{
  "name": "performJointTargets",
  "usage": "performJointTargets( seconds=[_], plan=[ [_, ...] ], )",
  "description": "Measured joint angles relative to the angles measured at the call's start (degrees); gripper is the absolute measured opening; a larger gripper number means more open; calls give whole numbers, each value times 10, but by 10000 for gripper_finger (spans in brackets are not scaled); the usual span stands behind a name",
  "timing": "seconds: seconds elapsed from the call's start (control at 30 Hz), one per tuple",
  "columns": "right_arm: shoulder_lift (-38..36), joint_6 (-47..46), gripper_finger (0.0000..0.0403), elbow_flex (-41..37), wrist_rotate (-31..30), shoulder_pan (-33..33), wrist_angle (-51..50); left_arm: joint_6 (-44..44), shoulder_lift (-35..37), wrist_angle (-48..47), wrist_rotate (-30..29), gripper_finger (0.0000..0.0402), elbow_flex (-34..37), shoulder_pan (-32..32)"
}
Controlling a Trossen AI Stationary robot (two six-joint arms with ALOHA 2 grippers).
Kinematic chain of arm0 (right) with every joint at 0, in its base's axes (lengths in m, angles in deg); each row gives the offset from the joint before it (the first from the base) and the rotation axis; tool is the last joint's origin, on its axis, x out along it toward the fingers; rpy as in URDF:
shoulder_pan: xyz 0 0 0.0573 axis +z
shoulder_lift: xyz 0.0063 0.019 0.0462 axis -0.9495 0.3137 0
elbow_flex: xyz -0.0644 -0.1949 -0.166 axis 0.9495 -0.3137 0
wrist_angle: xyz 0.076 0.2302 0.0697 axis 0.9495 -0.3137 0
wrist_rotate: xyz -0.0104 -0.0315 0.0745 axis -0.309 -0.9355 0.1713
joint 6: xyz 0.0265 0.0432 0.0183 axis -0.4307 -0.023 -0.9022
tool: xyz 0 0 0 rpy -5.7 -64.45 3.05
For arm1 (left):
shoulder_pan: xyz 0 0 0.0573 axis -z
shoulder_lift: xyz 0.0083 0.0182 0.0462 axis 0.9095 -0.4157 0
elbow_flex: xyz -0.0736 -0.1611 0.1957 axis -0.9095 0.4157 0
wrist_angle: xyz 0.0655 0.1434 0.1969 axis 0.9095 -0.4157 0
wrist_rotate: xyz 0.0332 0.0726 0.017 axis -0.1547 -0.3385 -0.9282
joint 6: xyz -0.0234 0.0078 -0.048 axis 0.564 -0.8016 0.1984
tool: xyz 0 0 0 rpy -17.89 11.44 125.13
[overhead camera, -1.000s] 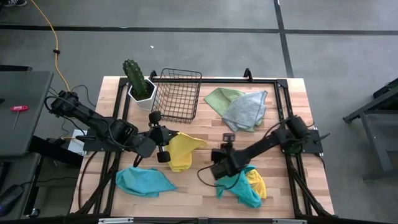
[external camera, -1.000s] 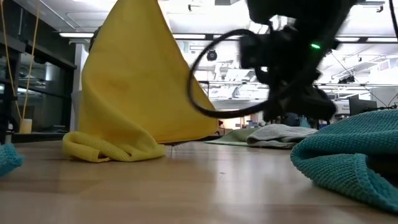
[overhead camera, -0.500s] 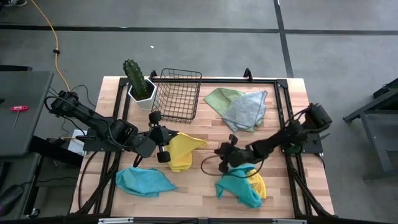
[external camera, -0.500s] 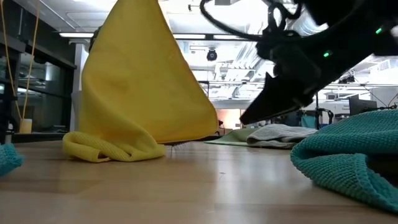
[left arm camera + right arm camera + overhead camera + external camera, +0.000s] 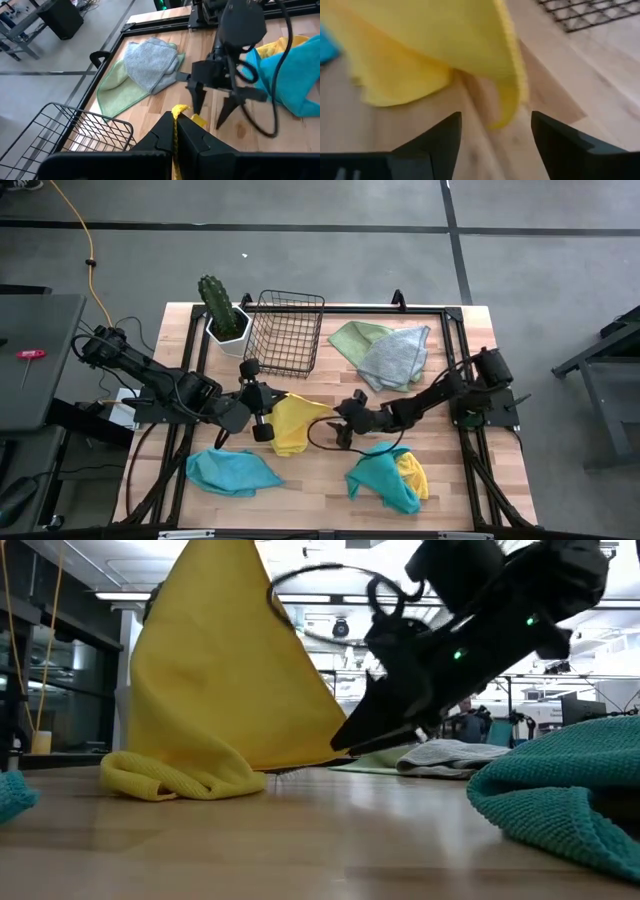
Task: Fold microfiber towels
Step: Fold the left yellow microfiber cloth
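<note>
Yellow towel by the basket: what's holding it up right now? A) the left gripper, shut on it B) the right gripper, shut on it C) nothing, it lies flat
A: the left gripper pinches the yellow towel; the right gripper stands open just short of its hanging edge.

The wooden tabletop (image 5: 320,480) has a black metal frame (image 5: 440,310) along its edges. It stands on a grey floor (image 5: 300,260) marked with dark lines (image 5: 455,240). A yellow cable (image 5: 88,255) runs across the floor towards the table's far left corner. A dark grey side surface (image 5: 30,355) sits beside the left edge. Beyond the far edge, the room shows long ceiling lights (image 5: 330,602), glass partitions (image 5: 40,660) and metal framing.
</note>
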Motion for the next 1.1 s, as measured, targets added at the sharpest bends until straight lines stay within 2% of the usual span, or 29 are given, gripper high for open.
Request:
performJointTargets(
  seconds=[0.27,0.37,0.47,0.63,0.7,0.87,1.1],
  plan=[
    [19,17,233,19,-32,-7,6,-1,0,0,0,0,0,0],
    [19,21,219,19,-32,-7,7,-1,0,0,1,0,0,0],
    [19,25,172,19,-32,-6,8,-1,0,0,0,0,0,0],
    [18,59,27,19,-17,-5,30,-1,0,0,0,0,0,0],
    [8,66,15,18,1,-5,24,-2,0,0,0,0,0,0],
    [-67,65,3,18,-3,-2,-86,-27,13,2,-31,0,-9,10],
    [-242,93,1,18,-28,17,-231,-61,53,38,-121,0,-10,49]
  ],
)
